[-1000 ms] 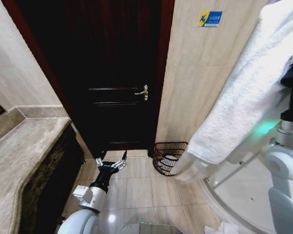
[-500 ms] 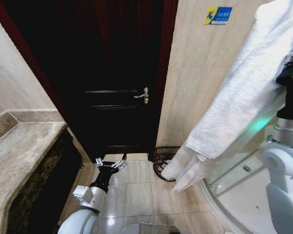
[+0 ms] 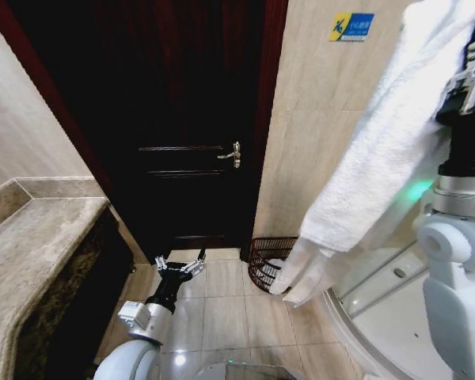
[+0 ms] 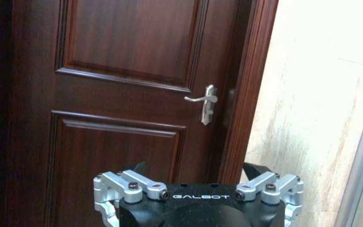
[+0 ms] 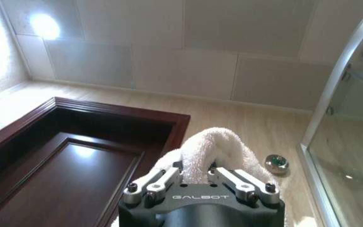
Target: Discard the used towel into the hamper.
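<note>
A long white towel (image 3: 384, 150) hangs from my raised right gripper (image 3: 469, 83) at the head view's upper right, its lower end dangling just over the hamper. The right wrist view shows that gripper (image 5: 197, 176) shut on a fold of the towel (image 5: 214, 147). The hamper (image 3: 267, 263), a dark reddish-brown wire basket, stands on the tiled floor against the wall beside the door, partly covered by the towel's end. My left gripper (image 3: 180, 265) is held low over the floor tiles, open and holding nothing; it faces the door in the left wrist view (image 4: 197, 182).
A dark wooden door (image 3: 182, 119) with a metal handle (image 3: 231, 153) is straight ahead. A stone counter (image 3: 32, 253) runs along the left. A curved glass shower enclosure (image 3: 380, 285) stands at the right, behind my right arm.
The whole head view has shifted, so the camera moved. The towel's lower end has swung left to hang over the hamper's rim. The left arm holds its pose.
</note>
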